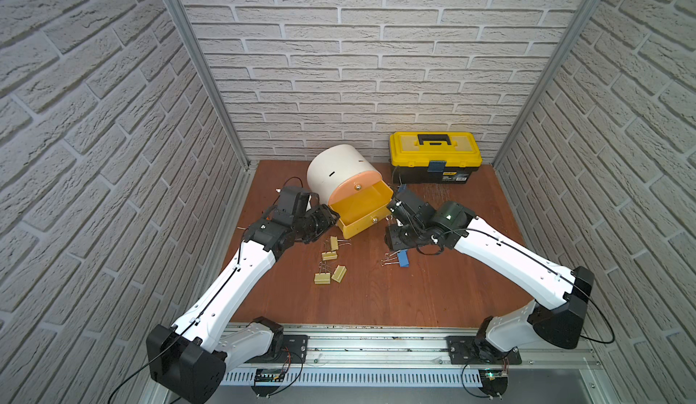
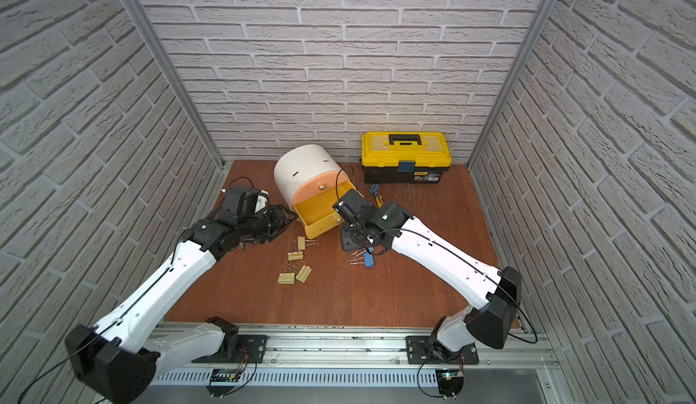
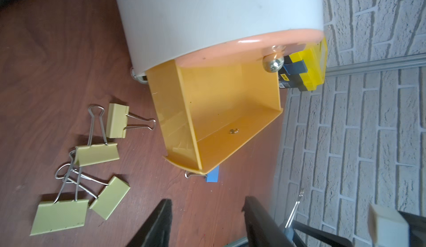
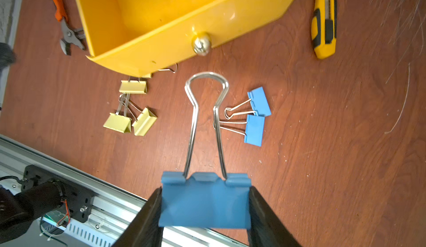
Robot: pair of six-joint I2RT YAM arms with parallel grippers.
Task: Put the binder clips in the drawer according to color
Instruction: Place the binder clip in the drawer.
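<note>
- The right gripper (image 4: 204, 209), at the bottom centre of the right wrist view, is clamped on a blue binder clip (image 4: 204, 202): both dark fingers (image 4: 147, 220) press the sides of its folded body, and the silver wire handles point up the frame toward the yellow drawer (image 4: 161, 43). Holding it by the body leaves the handles free, which should let it drop cleanly.
- The left gripper (image 3: 207, 225), at the bottom of the left wrist view, has its jaws parted with nothing between them. It hangs just beside the pulled-out drawer, likely ready for a pale yellow clip.
- The cabinet (image 1: 339, 174) stands upright at the centre of both top views, white barrel body toward the back wall. Its peach front (image 1: 356, 187) is closed; the yellow drawer is drawn out and looks empty.
- Four pale yellow clips (image 1: 327, 268) lie in a loose cluster below the drawer, their handles tangled.
- Two more blue clips (image 4: 255, 116) lie side by side at the middle right of the right wrist view, touching.
- No teal clips show.
- A yellow-black knife (image 4: 323, 20) lies at the upper right of that view; the toolbox (image 1: 435, 155) stands against the back wall.
</note>
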